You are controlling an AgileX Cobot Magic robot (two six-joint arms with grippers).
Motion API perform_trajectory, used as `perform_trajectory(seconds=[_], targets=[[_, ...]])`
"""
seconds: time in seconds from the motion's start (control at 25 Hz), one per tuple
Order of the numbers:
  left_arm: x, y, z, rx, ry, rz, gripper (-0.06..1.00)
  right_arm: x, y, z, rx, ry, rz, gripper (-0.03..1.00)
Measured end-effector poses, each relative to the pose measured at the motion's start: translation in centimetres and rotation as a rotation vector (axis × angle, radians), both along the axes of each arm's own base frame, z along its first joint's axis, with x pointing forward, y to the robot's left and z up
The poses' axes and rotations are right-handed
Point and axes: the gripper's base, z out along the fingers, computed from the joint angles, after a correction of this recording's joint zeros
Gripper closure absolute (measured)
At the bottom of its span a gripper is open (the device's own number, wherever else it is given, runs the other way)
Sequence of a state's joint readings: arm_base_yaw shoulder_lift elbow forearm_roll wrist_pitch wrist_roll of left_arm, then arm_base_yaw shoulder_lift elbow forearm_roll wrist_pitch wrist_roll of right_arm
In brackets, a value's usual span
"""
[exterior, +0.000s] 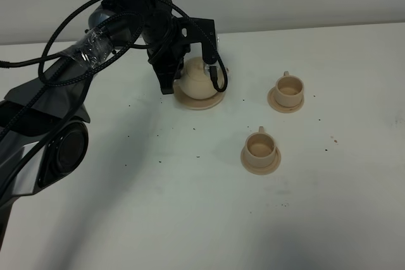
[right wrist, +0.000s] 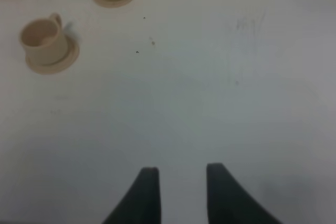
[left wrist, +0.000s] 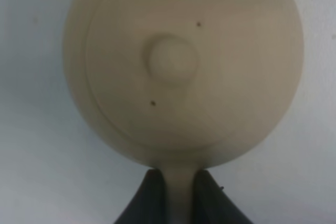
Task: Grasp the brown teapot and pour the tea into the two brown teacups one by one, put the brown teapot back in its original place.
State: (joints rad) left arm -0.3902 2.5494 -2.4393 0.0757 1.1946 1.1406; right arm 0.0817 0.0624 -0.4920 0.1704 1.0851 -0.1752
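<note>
White tabletop [exterior: 158, 219] | left jaws clenching tan ceramic teapot [left wrist: 178, 66] by its handle; right jaws gaping, empty | next, probably: lifting toward 2 tan teacups [exterior: 260, 148].

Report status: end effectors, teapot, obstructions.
Left end effector shut on handle of brown teapot. Right end effector open above table. Teapot on its saucer; two teacups upright, path unobstructed.

My left claw [left wrist: 179, 184] looks matt black plastic. The teapot [left wrist: 220, 108], near teacup [exterior: 260, 147] and far teacup [exterior: 289, 88] are smooth matt beige ceramic. The table [exterior: 190, 219] is smooth white, dark-speckled, low sheen.
</note>
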Motion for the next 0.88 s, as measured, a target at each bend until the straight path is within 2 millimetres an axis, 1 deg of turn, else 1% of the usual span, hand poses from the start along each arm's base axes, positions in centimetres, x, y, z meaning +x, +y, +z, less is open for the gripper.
perform_trajectory(seconds=[0.16,0.32,0.44,0.68,0.88], targets=[[0.0,0.4,1.7,-0.012,-0.029,0.008,0.82,0.0,0.0,0.0,0.0,0.0,0.0,0.73],[-0.1,0.7,2.8,-0.02,-0.051,0.014,0.82,0.0,0.0,0.0,0.0,0.0,0.0,0.73],[-0.1,0.7,3.2,-0.023,-0.057,0.016,0.82,0.0,0.0,0.0,0.0,0.0,0.0,0.73],[-0.2,0.7,3.2,-0.029,-0.056,0.019,0.82,0.0,0.0,0.0,0.0,0.0,0.0,0.73],[-0.4,0.0,3.2,-0.087,-0.038,0.015,0.82,0.0,0.0,0.0,0.0,0.0,0.0,0.73]])
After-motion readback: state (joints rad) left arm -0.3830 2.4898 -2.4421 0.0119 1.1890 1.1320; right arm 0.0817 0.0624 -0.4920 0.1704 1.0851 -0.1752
